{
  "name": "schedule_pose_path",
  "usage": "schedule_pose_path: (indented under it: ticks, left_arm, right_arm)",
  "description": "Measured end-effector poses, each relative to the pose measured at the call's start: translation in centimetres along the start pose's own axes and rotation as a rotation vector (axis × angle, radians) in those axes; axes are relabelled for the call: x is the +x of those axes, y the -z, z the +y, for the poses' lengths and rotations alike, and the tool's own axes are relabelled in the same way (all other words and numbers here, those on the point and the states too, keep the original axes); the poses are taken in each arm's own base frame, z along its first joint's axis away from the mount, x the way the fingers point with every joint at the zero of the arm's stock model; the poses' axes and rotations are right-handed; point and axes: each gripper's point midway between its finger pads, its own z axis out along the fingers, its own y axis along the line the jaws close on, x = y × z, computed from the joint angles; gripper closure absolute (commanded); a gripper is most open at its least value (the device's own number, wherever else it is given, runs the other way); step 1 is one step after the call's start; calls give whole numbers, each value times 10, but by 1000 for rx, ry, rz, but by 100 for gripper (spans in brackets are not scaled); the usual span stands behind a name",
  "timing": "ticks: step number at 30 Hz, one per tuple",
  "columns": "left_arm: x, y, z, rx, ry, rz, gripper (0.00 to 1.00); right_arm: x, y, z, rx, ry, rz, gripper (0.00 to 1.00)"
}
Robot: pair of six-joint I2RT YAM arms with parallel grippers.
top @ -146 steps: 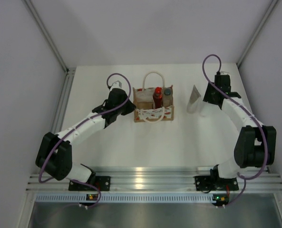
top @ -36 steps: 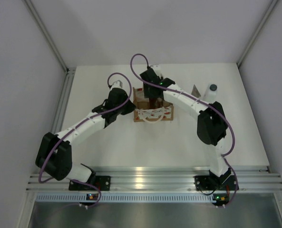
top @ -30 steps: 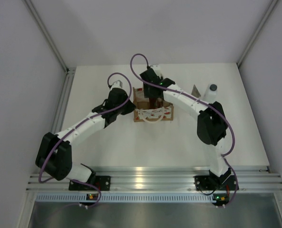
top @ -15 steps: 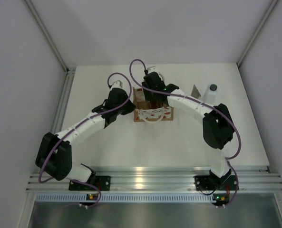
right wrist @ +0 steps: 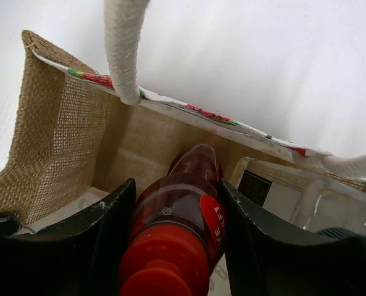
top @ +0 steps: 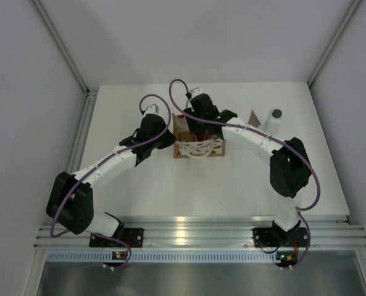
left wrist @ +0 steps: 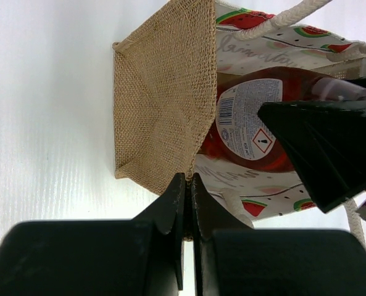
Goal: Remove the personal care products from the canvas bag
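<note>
The canvas bag (top: 199, 148) stands at mid-table. My left gripper (top: 168, 138) is shut on the bag's left edge; in the left wrist view (left wrist: 189, 180) its jaws pinch the tan canvas (left wrist: 161, 105). My right gripper (top: 199, 123) reaches into the bag from above. In the right wrist view (right wrist: 176, 192) it is shut on the shoulder of the red bottle (right wrist: 183, 237), which is still inside the bag (right wrist: 65, 135). The red bottle also shows in the left wrist view (left wrist: 244, 120). A pale translucent bottle (right wrist: 287, 197) stands beside it in the bag.
A pale container with a dark cap (top: 273, 119) stands on the table right of the bag, and a white-grey wedge-shaped tube (top: 253, 116) beside it. Cream rope handles (right wrist: 124, 49) loop over the bag's mouth. Walls close in on both sides of the table.
The right arm came from the table's right side to the bag. In the last second its wrist shifted slightly right over the bag. The left arm has not moved.
</note>
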Motion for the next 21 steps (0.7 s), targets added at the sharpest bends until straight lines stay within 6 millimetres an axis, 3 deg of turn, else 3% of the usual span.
schedule_pose_path:
  ticks: [13,21]
  left_arm:
    - [0,0,0,-2,1,-2,100]
    - [-1,0,0,-4,5,-3,100]
  right_arm:
    - [-26,40,-1,-28,-28,-42,100]
    - [-61,99,-7,-46,-81,-106,100]
